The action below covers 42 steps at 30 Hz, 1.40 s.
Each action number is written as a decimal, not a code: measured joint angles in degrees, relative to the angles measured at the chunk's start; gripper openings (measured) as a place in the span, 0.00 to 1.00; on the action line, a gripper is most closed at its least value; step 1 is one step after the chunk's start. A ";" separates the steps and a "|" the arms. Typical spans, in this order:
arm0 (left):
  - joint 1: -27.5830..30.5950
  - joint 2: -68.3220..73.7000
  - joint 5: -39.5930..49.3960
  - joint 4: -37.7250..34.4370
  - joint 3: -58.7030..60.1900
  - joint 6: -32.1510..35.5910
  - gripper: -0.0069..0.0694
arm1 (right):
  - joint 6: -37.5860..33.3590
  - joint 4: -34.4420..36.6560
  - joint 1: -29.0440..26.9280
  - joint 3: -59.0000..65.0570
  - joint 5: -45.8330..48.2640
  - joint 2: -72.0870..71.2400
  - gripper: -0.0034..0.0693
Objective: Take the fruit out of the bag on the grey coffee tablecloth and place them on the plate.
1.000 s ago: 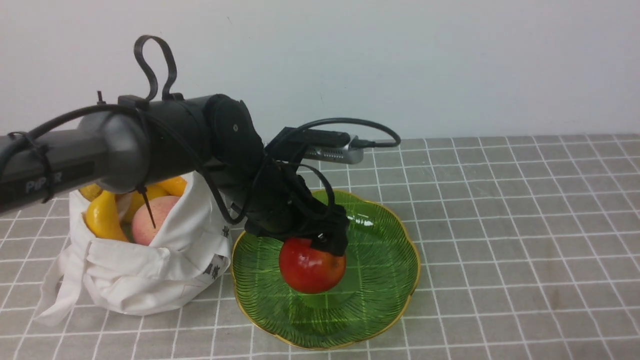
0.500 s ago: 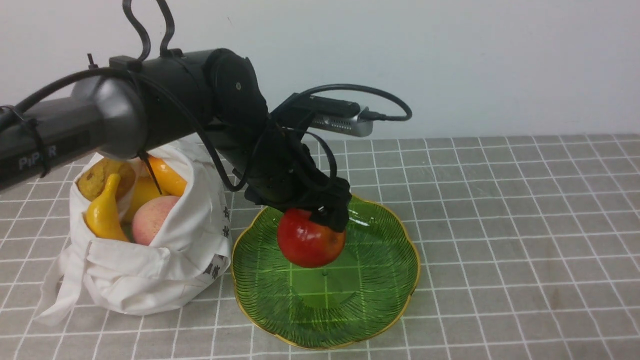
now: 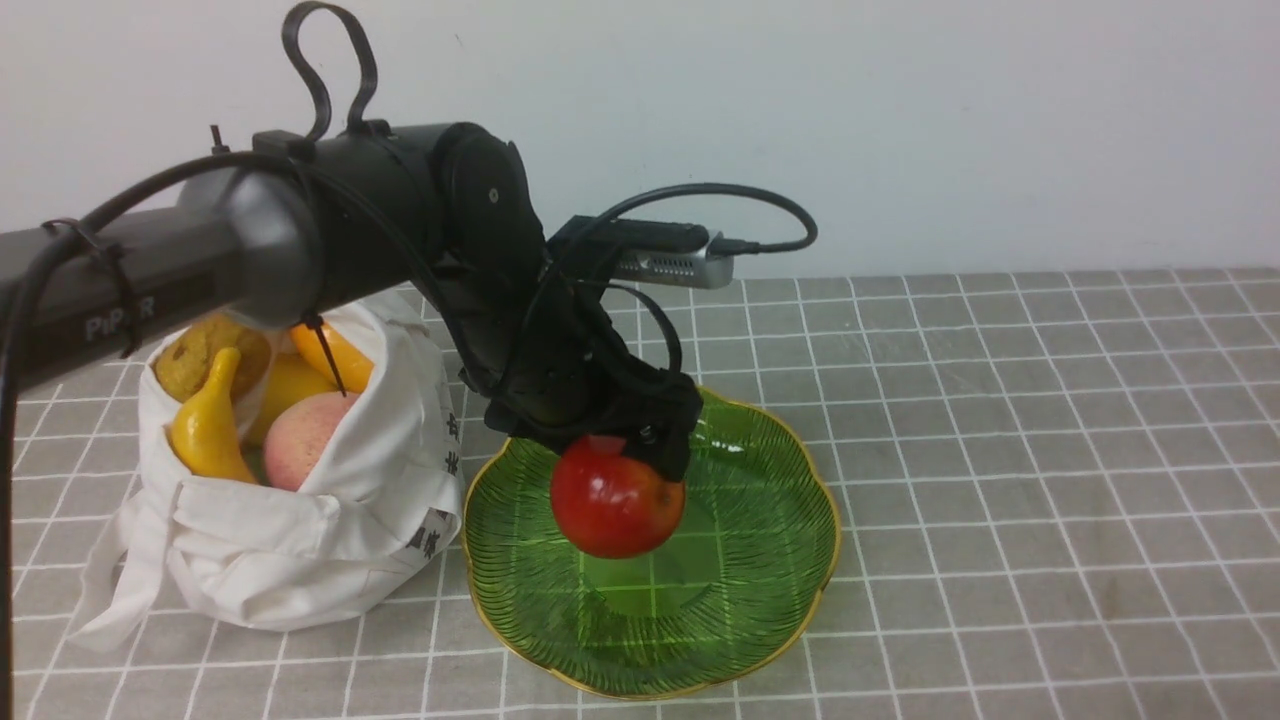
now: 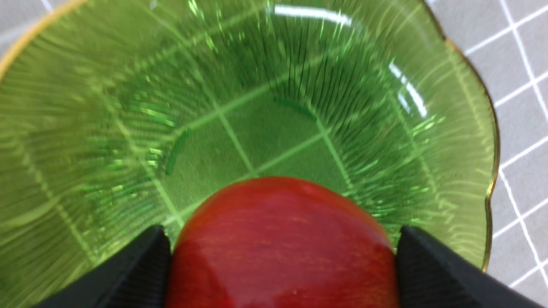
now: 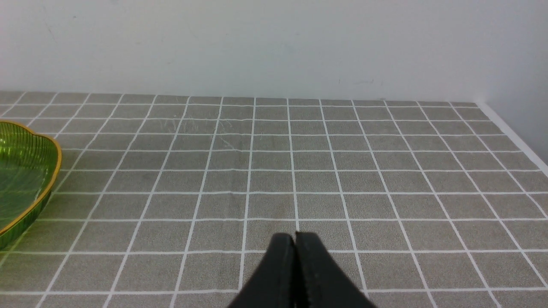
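Note:
My left gripper [image 3: 628,462] is shut on a glossy red apple [image 3: 617,502] and holds it just above the middle of the green plate [image 3: 770,560]. In the left wrist view the apple [image 4: 280,244] sits between both black fingers [image 4: 432,265] over the plate [image 4: 128,128]. The white bag [image 3: 300,530] stands left of the plate and holds a yellow banana [image 3: 208,425], a pink peach [image 3: 305,438], a brownish pear [image 3: 205,358] and orange and yellow pieces [image 3: 335,357]. My right gripper [image 5: 295,236] is shut and empty over the grey tablecloth [image 5: 342,171]; it does not show in the front view.
The grey checked tablecloth [image 3: 1050,450] stretches right of the plate. A white wall stands behind the table. The table's far right edge [image 5: 513,132] shows in the right wrist view, with the plate's rim [image 5: 51,171] at that view's left.
My left gripper lifted the apple from low over the plate, then came down a little; it still holds the apple above the plate's middle. The bag's fruit shows more.

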 joint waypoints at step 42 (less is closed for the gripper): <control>2.72 -25.12 19.05 4.01 -8.83 2.42 0.64 | 0.00 0.00 0.00 0.00 0.00 0.00 0.03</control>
